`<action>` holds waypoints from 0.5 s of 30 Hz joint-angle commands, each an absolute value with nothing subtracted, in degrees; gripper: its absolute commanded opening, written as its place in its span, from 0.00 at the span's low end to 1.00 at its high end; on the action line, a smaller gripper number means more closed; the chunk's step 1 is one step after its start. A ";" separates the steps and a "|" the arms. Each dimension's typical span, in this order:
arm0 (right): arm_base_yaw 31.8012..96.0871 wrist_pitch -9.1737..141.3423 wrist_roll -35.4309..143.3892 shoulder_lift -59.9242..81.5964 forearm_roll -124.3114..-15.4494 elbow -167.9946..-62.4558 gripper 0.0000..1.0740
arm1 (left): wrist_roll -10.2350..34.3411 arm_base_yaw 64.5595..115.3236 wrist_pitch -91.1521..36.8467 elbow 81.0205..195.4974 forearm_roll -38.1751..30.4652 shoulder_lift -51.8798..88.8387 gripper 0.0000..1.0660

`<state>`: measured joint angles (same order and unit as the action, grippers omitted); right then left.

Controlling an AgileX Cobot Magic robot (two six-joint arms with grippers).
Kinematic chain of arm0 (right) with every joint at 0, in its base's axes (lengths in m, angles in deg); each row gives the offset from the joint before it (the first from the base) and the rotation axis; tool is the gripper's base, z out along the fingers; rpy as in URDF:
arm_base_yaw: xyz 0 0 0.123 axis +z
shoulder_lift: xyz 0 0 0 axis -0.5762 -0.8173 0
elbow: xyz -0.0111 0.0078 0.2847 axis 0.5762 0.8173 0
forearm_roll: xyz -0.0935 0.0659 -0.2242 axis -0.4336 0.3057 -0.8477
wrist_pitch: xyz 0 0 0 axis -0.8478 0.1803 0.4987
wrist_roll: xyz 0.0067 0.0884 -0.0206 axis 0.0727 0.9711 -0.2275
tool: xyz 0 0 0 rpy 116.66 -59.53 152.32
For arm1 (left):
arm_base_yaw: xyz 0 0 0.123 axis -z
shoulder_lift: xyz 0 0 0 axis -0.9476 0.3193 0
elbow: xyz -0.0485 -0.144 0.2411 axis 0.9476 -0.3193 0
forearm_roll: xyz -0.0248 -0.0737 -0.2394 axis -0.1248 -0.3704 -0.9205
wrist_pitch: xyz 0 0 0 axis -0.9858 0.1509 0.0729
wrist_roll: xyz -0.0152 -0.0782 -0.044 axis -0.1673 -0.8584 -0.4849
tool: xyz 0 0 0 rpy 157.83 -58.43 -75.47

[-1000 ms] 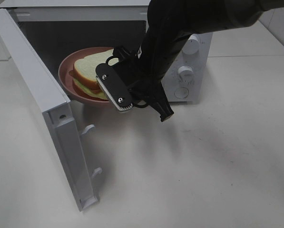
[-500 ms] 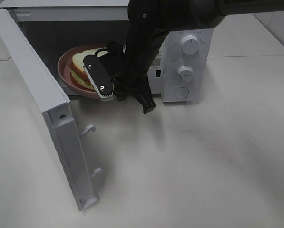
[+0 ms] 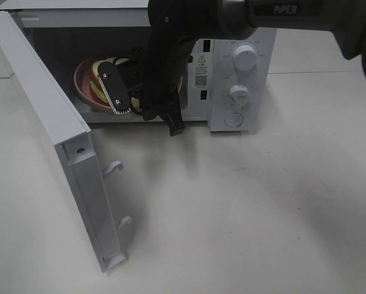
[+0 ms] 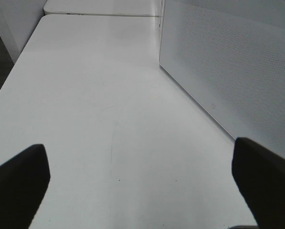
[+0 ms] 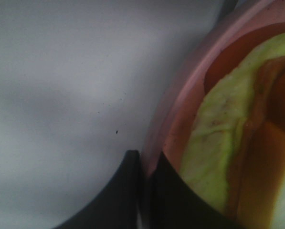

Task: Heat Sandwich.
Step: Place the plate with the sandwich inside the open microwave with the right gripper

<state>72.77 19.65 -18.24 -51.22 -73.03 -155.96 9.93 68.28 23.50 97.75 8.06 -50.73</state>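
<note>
Alt text for you, operator: white "PiPER" lettering shows on the black right arm, which reaches across the front of the white microwave. On the microwave's front strip, beside the cavity, sits a warning-triangle sticker w/ a square code under it; the print is too small to read. Markings round the two knobs are unreadable too. The sandwich lies on the pink plate inside the microwave cavity, toward the hinge side. The right gripper has its fingers narrow, pinched on the plate's rim. Can't tell if the plate rests on the cavity floor. The arm blocks most of the cavity opening, so only slivers of plate & bread show from above. The microwave door stands swung open toward you. The left gripper hangs w/ fingers spread wide, holding nothing, above the white table, beside a dotted white panel; can't tell which part of the microwave that is.
</note>
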 commanded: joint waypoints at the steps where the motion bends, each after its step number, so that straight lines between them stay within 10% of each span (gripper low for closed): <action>1: 72.88 19.42 -16.29 -52.48 -74.92 -159.92 0.01 | 9.76 68.51 23.27 97.58 7.60 -51.19 0.90; 15: 72.88 19.36 -11.94 -58.32 -77.16 -168.11 0.01 | 9.76 68.51 23.27 97.58 7.55 -51.19 0.90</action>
<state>72.77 18.27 -12.97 -58.32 -76.47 -166.96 9.93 68.28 23.50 97.75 8.06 -50.73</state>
